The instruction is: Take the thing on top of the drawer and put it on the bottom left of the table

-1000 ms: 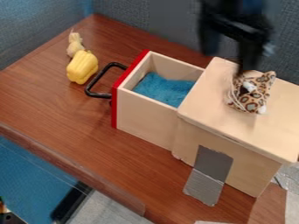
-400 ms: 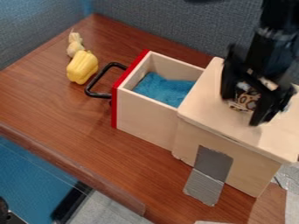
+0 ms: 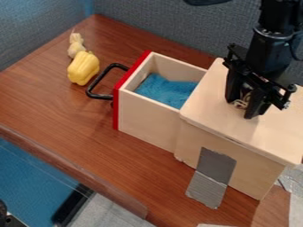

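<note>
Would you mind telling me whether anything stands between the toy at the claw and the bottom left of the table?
Yes: the open drawer, with its red front and black handle, stands between the toy on the box top and the table's bottom left. A raised path would probably clear it.

Toward the upper left of your view, you have a yellow toy pepper (image 3: 83,68), with a small pale bulb-shaped thing (image 3: 75,46), perhaps toy garlic, just beyond it. Near the middle you can see a bunched blue cloth (image 3: 165,90). Lower and to its right runs a strip of grey tape (image 3: 213,175), darker in its upper part. A grey-blue fabric partition (image 3: 160,26) stands behind.
</note>
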`<state>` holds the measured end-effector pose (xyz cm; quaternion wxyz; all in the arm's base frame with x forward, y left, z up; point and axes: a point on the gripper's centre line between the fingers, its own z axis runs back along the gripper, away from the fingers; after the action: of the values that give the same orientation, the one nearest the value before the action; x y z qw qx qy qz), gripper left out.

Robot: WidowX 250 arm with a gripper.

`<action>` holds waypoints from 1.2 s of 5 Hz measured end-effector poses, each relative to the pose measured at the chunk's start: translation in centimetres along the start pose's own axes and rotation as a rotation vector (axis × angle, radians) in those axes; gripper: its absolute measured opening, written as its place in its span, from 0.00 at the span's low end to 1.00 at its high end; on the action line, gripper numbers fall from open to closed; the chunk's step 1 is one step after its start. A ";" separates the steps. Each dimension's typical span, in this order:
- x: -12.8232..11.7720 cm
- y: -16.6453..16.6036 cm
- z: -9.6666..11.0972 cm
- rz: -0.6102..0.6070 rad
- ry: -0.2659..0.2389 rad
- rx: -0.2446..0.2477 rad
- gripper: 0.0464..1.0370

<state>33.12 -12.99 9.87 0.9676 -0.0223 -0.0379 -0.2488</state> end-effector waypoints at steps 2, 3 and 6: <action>-4.2 5.0 2.6 0.089 -0.009 -0.018 0.41; -7.8 7.4 2.6 0.095 0.008 -0.016 0.41; -19.8 10.7 -0.8 0.142 0.116 0.016 0.41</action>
<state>21.06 5.83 7.17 0.9835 -0.0028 0.0182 -0.1801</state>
